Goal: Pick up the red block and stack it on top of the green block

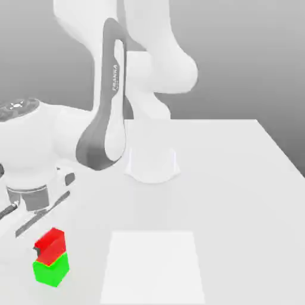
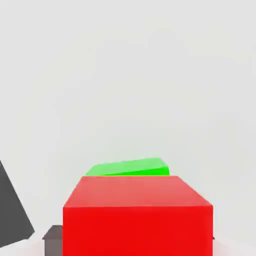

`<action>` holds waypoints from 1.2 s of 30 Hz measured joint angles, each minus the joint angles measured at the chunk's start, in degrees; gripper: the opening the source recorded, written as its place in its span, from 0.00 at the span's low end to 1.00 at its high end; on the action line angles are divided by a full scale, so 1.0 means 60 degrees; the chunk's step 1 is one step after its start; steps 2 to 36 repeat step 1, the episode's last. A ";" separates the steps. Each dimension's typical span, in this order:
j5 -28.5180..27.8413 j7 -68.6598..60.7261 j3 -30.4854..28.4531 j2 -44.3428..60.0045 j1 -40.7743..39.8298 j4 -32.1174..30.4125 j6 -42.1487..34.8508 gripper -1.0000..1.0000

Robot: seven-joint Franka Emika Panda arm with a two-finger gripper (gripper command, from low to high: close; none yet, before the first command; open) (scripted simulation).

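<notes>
The red block [image 1: 52, 246] sits above the green block [image 1: 51, 271], toward the near edge and the exterior view's left of the counter [image 1: 238, 196]. In the exterior view the two meet along a seam, so the red one appears to have reached its support, though whether its full weight rests there is hard to judge. The green block serves as the base, which is why it lies directly on the counter and under the other cube. The two are not quite square to each other: in the hand view the green top runs at a slant behind the red edges, so the red block seems turned a little against its base. That twist should matter less than having the middle of the upper cube over the lower one. The end effector [image 1: 50, 247] is down around the red block, a placement that suits guiding it onto the green top and letting it go without a drop. I cannot tell whether it is gripping the block or has freed it. The arm [image 1: 107, 107] reaches over from behind to keep it there. The task looks nearly complete; what remains is likely a clean release and a straight rise, since a sideways brush could topple the stack.
</notes>
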 joint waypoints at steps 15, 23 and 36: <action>0.0000 0.0000 0.0000 0.0000 0.0000 0.0000 0.0000 1.00; 0.0000 0.0000 0.0000 0.0000 0.0000 0.0000 0.0000 1.00; 0.0000 0.0000 0.0000 0.0000 0.0000 0.0000 0.0000 1.00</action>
